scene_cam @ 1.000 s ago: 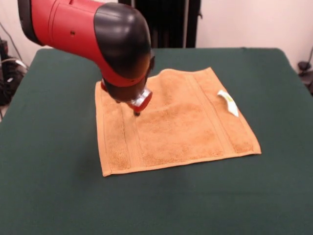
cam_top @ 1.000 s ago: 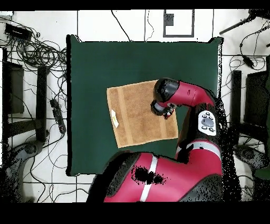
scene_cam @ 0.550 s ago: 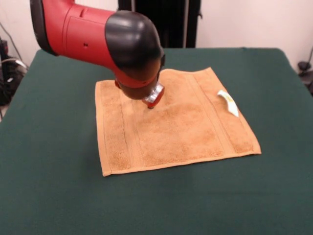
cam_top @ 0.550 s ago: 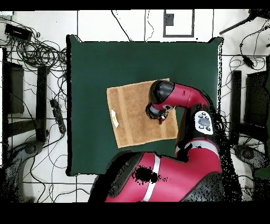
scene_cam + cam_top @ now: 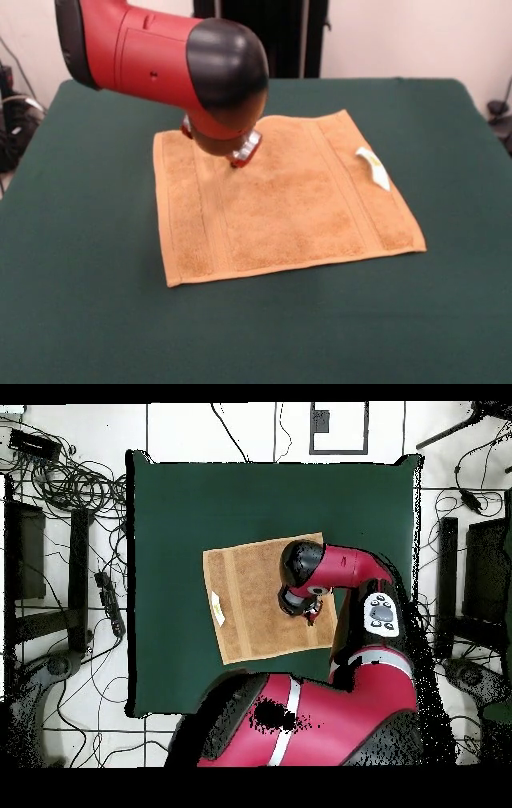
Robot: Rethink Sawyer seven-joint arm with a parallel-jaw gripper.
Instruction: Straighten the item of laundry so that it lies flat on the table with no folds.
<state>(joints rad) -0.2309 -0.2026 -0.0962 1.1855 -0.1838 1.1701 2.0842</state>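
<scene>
1. Front view, background: pale wall behind, a dark upright structure (image 5: 272, 36) at the top centre, cables (image 5: 16, 104) at the left edge.
2. Dark green table (image 5: 80, 320) across nearly the whole picture.
3. Orange-tan towel (image 5: 296, 208) spread out on the table near its middle, roughly square, woven stripe bands down the left and right sides. Mostly flat; far edge a little wavy beside the arm.
4. Small white tag (image 5: 373, 168) lying on the towel's right part, close to the right edge.
5. Red and black arm (image 5: 160, 56) entering from the upper left, black elbow bulging above the towel's far left part.
6. Gripper (image 5: 238, 159) under that elbow, tip right at the towel's surface near the far left stripe band. Contact or a slight gap: cannot tell. Released or clenched: cannot tell, too small and half hidden by the arm.
7. Overhead view: tiled floor around the table (image 5: 260, 494), tangled cables (image 5: 75, 484) at the left, dark stands (image 5: 450, 574) at the right.
8. Towel (image 5: 250, 609) slightly below the table's centre, tag (image 5: 218, 608) near its left edge.
9. Arm (image 5: 340, 569) reaching over the towel's right part from the robot's body (image 5: 300, 719) at the bottom; gripper (image 5: 305, 606) only a small dark shape over the right stripe band, state not readable.
</scene>
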